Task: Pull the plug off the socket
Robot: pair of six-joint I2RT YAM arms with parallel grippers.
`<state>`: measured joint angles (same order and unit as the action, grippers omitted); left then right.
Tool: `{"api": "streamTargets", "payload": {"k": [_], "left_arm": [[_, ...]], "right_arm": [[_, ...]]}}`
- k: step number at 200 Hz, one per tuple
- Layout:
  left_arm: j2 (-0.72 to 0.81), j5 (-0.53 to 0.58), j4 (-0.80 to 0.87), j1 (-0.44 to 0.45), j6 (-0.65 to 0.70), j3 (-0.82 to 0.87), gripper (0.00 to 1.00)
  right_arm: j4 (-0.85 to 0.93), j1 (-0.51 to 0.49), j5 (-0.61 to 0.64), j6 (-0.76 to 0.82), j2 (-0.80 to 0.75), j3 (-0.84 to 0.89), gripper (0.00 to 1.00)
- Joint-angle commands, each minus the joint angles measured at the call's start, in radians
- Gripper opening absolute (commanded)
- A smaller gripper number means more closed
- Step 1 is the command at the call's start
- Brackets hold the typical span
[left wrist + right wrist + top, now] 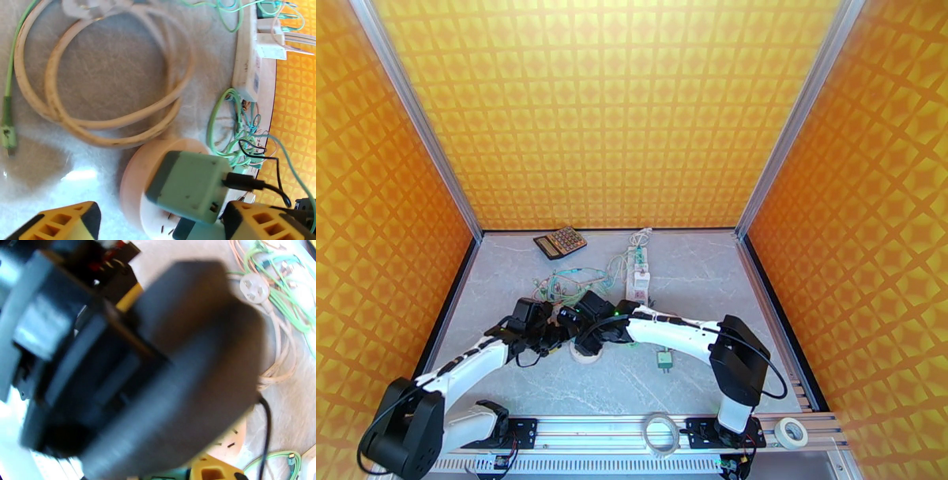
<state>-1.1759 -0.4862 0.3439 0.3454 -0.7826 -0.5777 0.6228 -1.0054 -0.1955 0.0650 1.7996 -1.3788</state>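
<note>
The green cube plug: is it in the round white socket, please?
In: green cube plug sits against round white socket, prongs hidden.

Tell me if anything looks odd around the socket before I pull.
Yes: a big blurred black body, likely the other arm, sits right against the right wrist camera, hiding most of the round socket. The green plug looks seated; thin green cables tangle beside it.

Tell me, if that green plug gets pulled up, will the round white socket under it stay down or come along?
Probably comes along unless held: the socket is a small loose disc, likely light. The cream cable beside it lies in slack coils, so it should anchor little. The green plug looks rigid and blocky, likely easy to grip.
</note>
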Motion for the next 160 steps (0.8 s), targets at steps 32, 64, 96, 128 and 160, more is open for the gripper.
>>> {"api": "streamTargets", "payload": {"k": [32,64,96,128,160], "left_arm": [[0.104,0.011,0.130,-0.001,0.063,-0.041,0.96],[0.120,0.027,0.157,-0.001,0.078,-0.007,0.98],[0.160,0.105,0.237,-0.017,0.102,-0.041,0.98],[0.187,0.151,0.281,-0.039,0.111,-0.078,0.99],[0.188,0.163,0.285,-0.042,0.108,-0.089,0.99]], "right_arm": [[-0.052,0.016,-0.009,-0.061,-0.009,-0.050,0.18],[-0.057,0.040,-0.021,-0.104,-0.024,-0.040,0.18],[-0.059,0.054,-0.014,-0.155,-0.093,0.023,0.18],[-0.091,0.085,-0.018,-0.262,-0.218,0.182,0.19],[-0.158,0.102,-0.031,-0.384,-0.347,0.377,0.20]]}}
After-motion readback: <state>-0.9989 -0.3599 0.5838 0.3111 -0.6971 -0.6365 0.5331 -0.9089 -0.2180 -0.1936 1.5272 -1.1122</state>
